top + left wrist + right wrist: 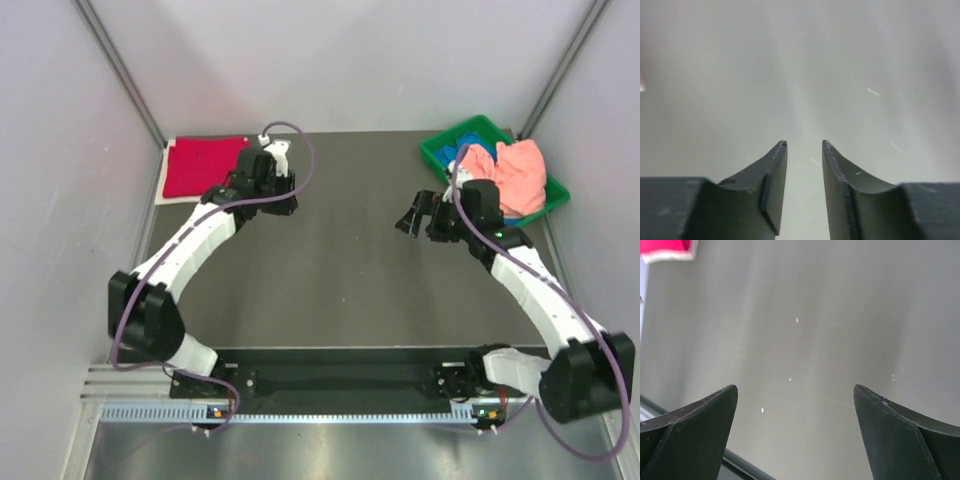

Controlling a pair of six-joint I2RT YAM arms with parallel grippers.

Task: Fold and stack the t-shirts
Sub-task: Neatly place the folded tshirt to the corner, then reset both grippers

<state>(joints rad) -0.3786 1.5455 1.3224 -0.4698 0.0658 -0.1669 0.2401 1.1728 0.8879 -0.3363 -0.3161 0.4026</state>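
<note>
A crimson-red t-shirt (205, 167) lies folded at the far left of the table, on a white one whose edge (164, 187) shows along its left side. Its corner also shows in the right wrist view (662, 247). A salmon-pink t-shirt (520, 175) and a blue one (463, 154) lie crumpled in the bin at the far right. My left gripper (283, 200) (804, 144) is just right of the red shirt, its jaws a little apart and empty over bare table. My right gripper (407, 221) (795, 390) is wide open and empty, left of the bin, over bare table.
The green plastic bin (440, 152) stands at the far right corner. The dark table top (340, 270) lies between the arms. White walls close in the left, back and right sides. A dark rail (340, 380) runs along the near edge between the arm bases.
</note>
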